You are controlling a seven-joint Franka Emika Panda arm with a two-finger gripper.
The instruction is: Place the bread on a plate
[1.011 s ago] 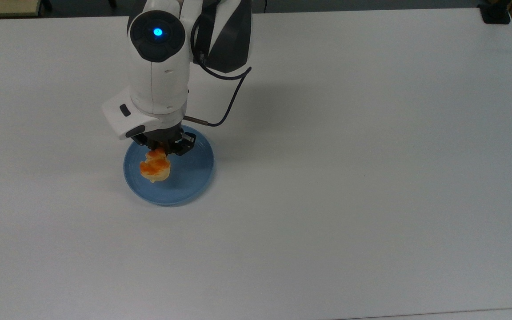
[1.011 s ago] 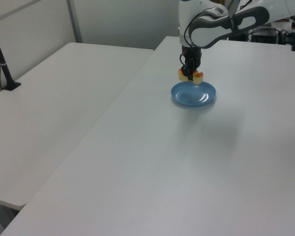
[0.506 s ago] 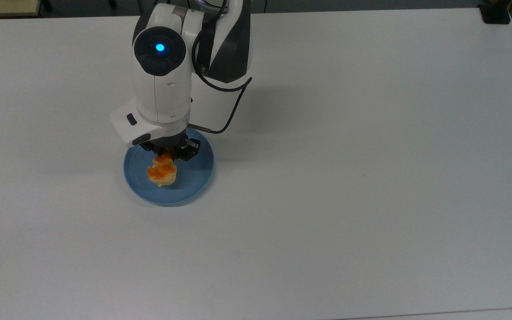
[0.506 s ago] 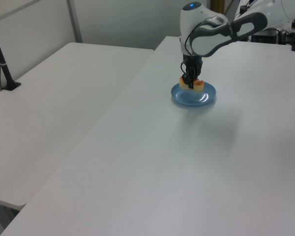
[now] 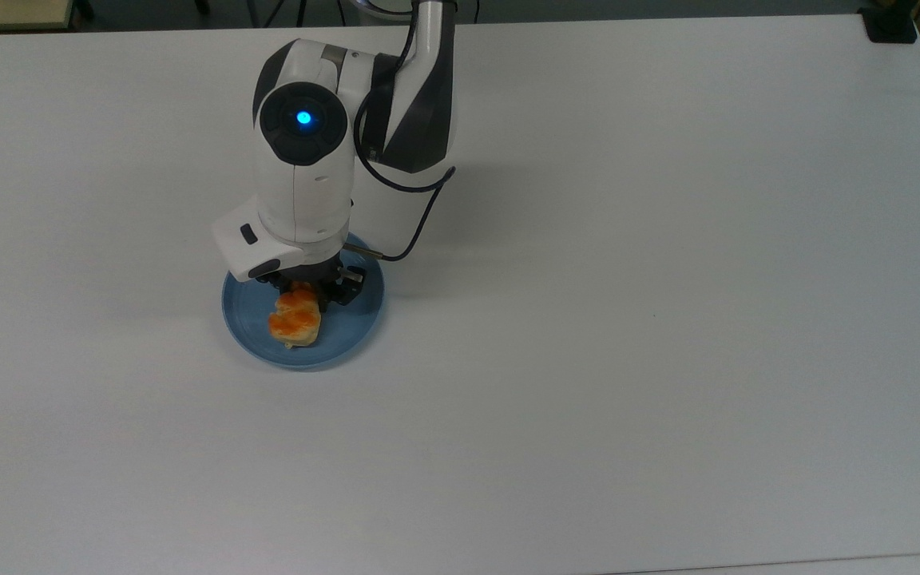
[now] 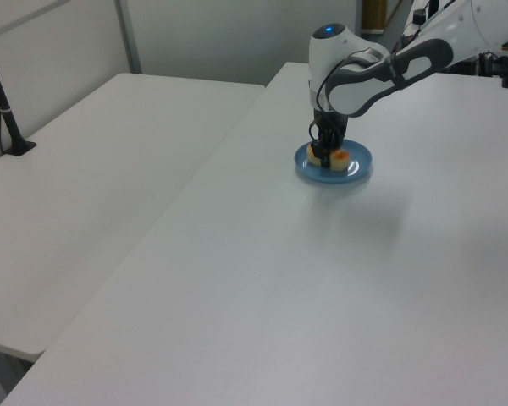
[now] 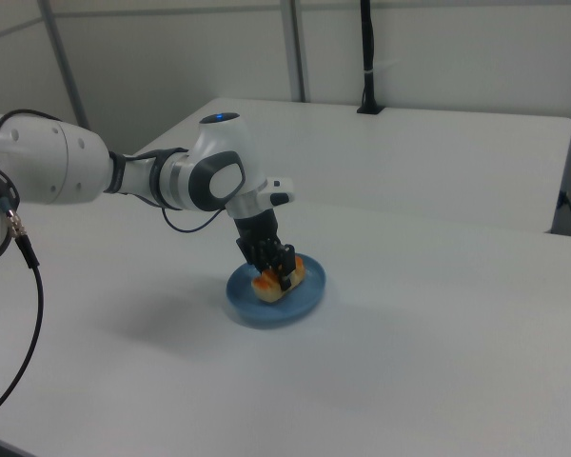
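On the light-blue plate (image 5: pixel 348 339) lay the bread (image 5: pixel 295 318), down low against the dish floor as far as the left view and the right view showed. Its long axis in the top view ran from upper right to lower left, slightly off vertical, with the pale end pointing toward the top view's bottom edge and the other end tucked under the gripper (image 5: pixel 306 289). Orange-brown bumps faced upward. In the right view the bread (image 7: pixel 278 279) sat toward the middle of the plate (image 7: pixel 252 307), its length running along the dish from the right view's lower left to upper right.

The gripper's dark fingers were opening at the bread's upper end, one on each side, releasing it; in the left view the gripper (image 6: pixel 326 153) stood upright over the plate (image 6: pixel 356 172) with the bread (image 6: pixel 336 159) showing on both sides of the fingers. The white arm (image 5: pixel 304 176) leaned over the plate's far rim on the white table (image 5: pixel 668 319).

Compared with a second before, the arm had dropped lower: the bread had hung clearly above the plate in the left view then, and it now sat down at the dish. In the top view the bread had shifted slightly toward the plate's centre.
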